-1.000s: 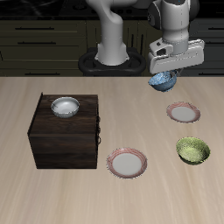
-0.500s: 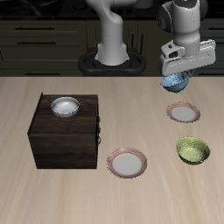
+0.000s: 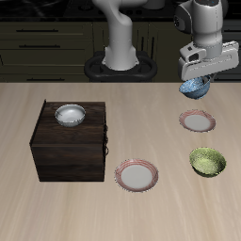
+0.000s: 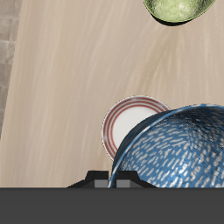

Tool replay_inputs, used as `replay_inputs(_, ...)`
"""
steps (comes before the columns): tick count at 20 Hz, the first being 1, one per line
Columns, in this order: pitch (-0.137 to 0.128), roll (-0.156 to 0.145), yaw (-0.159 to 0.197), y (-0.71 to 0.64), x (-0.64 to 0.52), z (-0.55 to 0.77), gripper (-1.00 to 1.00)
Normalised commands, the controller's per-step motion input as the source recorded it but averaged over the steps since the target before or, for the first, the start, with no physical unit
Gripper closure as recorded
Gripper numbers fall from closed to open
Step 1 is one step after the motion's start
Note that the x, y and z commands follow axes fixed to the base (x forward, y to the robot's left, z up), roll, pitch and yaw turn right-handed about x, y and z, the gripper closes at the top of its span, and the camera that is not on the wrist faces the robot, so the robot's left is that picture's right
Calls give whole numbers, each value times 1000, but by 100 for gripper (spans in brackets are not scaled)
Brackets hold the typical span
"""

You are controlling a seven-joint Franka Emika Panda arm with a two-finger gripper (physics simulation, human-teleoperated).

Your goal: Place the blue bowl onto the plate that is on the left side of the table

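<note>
My gripper [image 3: 198, 81] is shut on the blue bowl [image 3: 195, 89], blue with white speckles, and holds it tilted in the air, above the table and a little farther back than the plate on the left side of the table [image 3: 198, 120]. In the wrist view the bowl [image 4: 179, 149] hangs close under the gripper [image 4: 122, 180] and covers part of that pink-rimmed plate [image 4: 129, 122] below it.
A yellow-green bowl [image 3: 207, 162] [image 4: 178, 9] sits nearer the front edge than the plate. A second plate [image 3: 137, 175] lies near the front middle. A dark wooden cabinet [image 3: 71, 143] carries a grey-white bowl [image 3: 70, 115] on top.
My gripper has carried the blue bowl sideways through the air, ending closer to the spot above the left-side plate. Nothing else has moved.
</note>
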Motion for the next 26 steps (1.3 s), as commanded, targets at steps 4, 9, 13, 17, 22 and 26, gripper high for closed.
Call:
replay_inputs(4,22,-27,10,23,130,-130,100)
replay_inputs(9,28,4,10,84,100,-186,100)
replay_inputs(13,28,-60,7,-164,194,-194,100)
replay_inputs(17,37,-42,14,-21,154,-261,100)
replay_inputs(22,31,-17,18,-34,105,-218,100)
replay_inputs(26,18,14,15,41,-5,-174,100)
